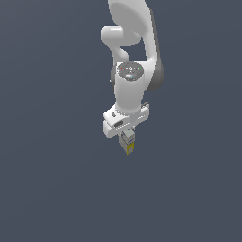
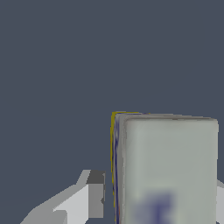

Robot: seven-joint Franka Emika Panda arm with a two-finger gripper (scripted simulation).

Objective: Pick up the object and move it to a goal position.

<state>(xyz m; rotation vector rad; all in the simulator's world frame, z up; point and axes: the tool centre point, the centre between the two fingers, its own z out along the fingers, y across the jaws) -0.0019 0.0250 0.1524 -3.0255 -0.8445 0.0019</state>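
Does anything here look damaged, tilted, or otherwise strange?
Nothing stands out. The box sits between the fingers of the gripper, looks intact, and nothing appears spilled or broken.

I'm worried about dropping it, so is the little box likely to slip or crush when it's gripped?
The box looks flat-sided and stiff, so it probably won't crush. Its pale face looks smooth, so some slip is possible. It is narrow beside the gripper and likely light.

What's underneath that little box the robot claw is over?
Under the box only plain dark grey surface shows. The gripper covers the box's upper part, and whether box and surface touch cannot be told.
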